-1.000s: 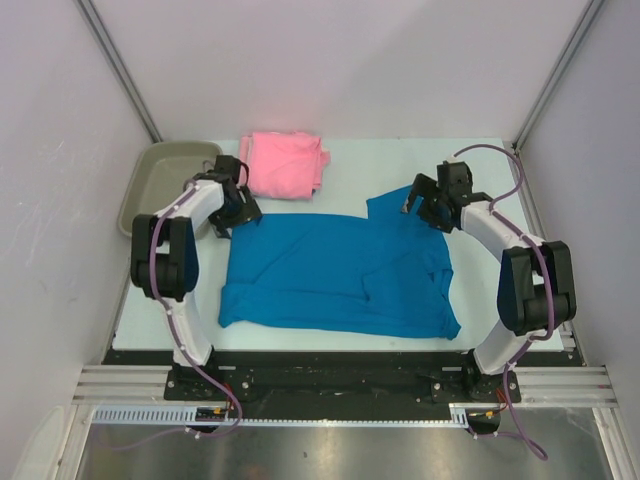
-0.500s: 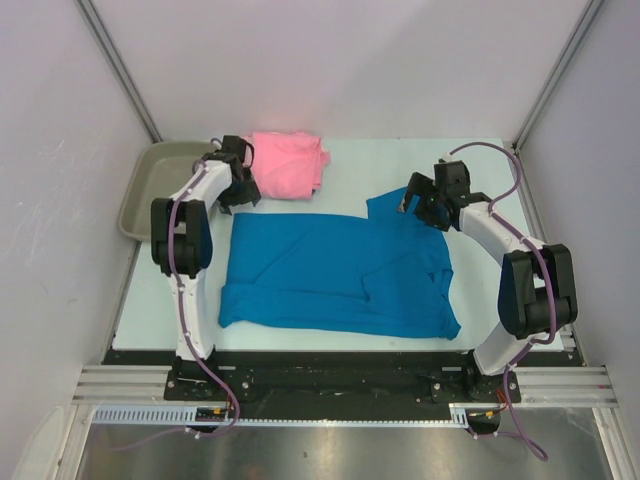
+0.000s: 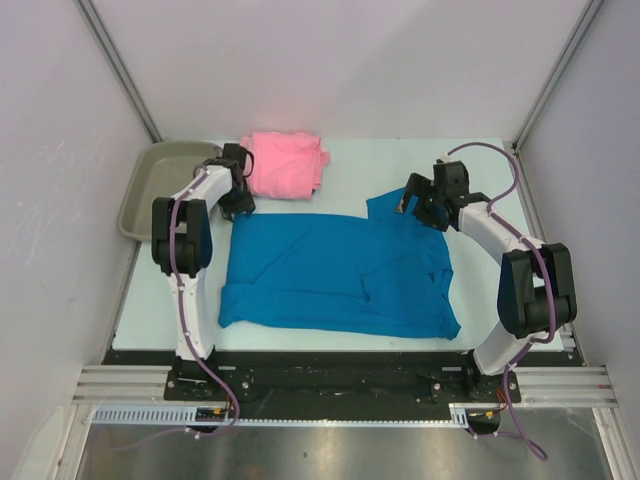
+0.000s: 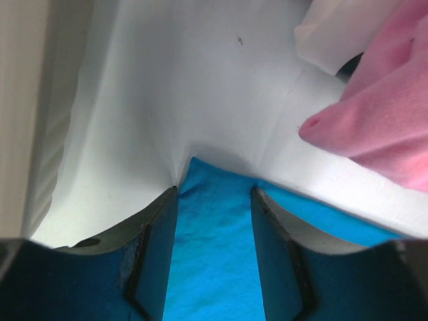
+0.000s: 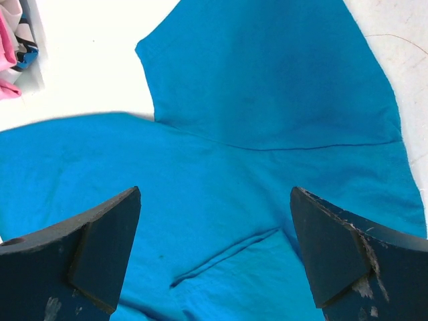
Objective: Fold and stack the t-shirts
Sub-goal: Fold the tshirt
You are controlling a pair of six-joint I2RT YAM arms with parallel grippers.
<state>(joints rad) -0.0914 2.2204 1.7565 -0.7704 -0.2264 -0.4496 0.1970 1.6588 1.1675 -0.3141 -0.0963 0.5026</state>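
The bright blue t-shirt [image 3: 340,272] lies spread flat across the middle of the table, one sleeve [image 3: 385,207] pointing to the far right. The light pink t-shirt [image 3: 285,165] lies folded at the back. My left gripper [image 3: 238,198] is low at the blue shirt's far left corner. In the left wrist view the left gripper [image 4: 214,195] is open, its jaws astride that corner [image 4: 200,180], with the pink shirt [image 4: 381,127] to the right. My right gripper [image 3: 413,205] hovers over the sleeve. In the right wrist view the right gripper [image 5: 214,200] is wide open and empty above the blue cloth [image 5: 267,87].
A grey-beige plastic tray [image 3: 150,180] sits off the table's far left corner, close to my left arm; its rim shows in the left wrist view [image 4: 27,100]. White walls and metal posts enclose the table on three sides.
My left gripper has shifted a little farther back toward the pink shirt and has moved lower. My right gripper has edged slightly left over the sleeve. The shirts have not moved.
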